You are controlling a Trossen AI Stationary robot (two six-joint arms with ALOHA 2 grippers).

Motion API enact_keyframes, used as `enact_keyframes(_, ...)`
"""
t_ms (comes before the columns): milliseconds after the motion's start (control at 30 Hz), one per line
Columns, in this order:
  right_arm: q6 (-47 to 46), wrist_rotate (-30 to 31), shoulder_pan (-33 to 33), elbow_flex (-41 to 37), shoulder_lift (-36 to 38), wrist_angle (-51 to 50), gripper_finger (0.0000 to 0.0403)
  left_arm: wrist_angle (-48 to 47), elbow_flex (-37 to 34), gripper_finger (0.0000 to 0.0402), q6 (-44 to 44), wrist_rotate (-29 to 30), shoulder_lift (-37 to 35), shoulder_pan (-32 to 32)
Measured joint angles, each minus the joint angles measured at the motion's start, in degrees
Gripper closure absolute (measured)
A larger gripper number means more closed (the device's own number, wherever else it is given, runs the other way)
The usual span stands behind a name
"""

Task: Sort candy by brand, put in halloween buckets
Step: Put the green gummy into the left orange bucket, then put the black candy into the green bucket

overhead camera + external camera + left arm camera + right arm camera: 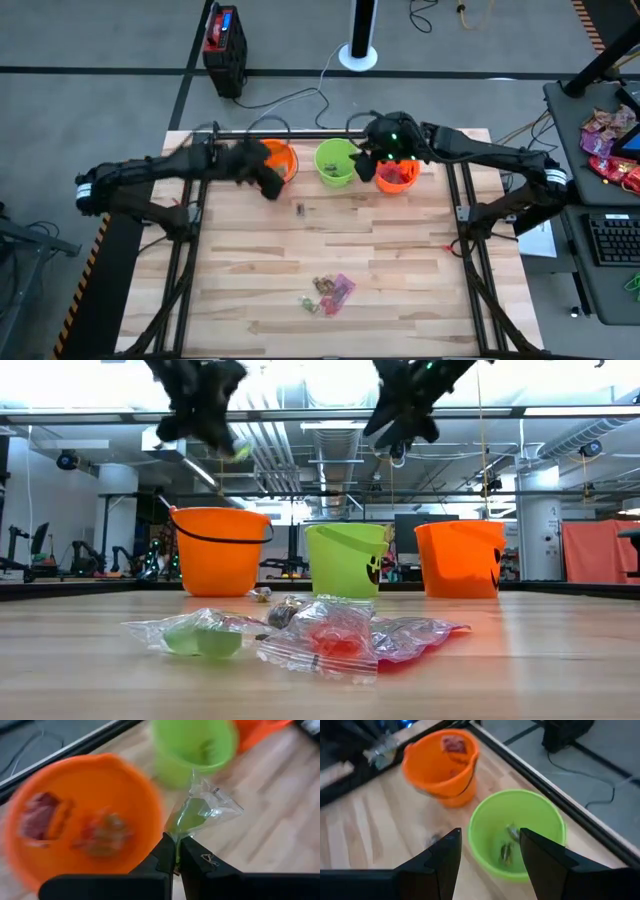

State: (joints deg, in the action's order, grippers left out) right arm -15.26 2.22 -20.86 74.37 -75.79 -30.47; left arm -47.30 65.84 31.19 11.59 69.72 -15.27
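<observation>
Left gripper (175, 851), jaws clenched on a clear green-candy packet (200, 812), beside the left orange bucket (280, 160); lime-green bucket (336, 162) just beyond. Right gripper (487, 851), jaws released, above that green bucket.

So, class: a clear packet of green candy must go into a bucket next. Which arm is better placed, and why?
Left. Its hand is shut on the green candy packet at the front edge of the left orange bucket. The right hand is open and empty above the green bucket.
</observation>
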Motion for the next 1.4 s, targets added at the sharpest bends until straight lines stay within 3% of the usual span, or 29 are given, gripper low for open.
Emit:
enact_keyframes(200, -7.83, -12.54, -9.36, 0.0, -6.99, 6.17, 0.0211, -6.52, 0.0, 0.0401, -21.61, -17.27, 4.26, -20.39)
enact_keyframes(333, -10.76, -17.49, -12.94, 1.15, -11.82, 5.94, 0.0211, -11.18, 0.0, 0.0401, -30.36, -18.66, 8.37, -27.03)
enact_keyframes(700, -13.55, -18.89, -13.42, 3.28, -14.98, 3.46, 0.0211, -10.19, 0.02, 0.0394, -32.79, -18.12, 15.42, -27.54)
enact_keyframes(1133, -15.55, -18.95, -11.47, 3.26, -14.5, 3.01, 0.0211, -8.39, 0.02, 0.0288, -31.58, -18.12, 15.35, -27.54)
enact_keyframes(1400, -20.08, -18.88, -6.15, 3.23, -12.95, 6.54, 0.0211, -9.61, 2.51, 0.0256, -32.58, -18.12, 12.11, -27.54)
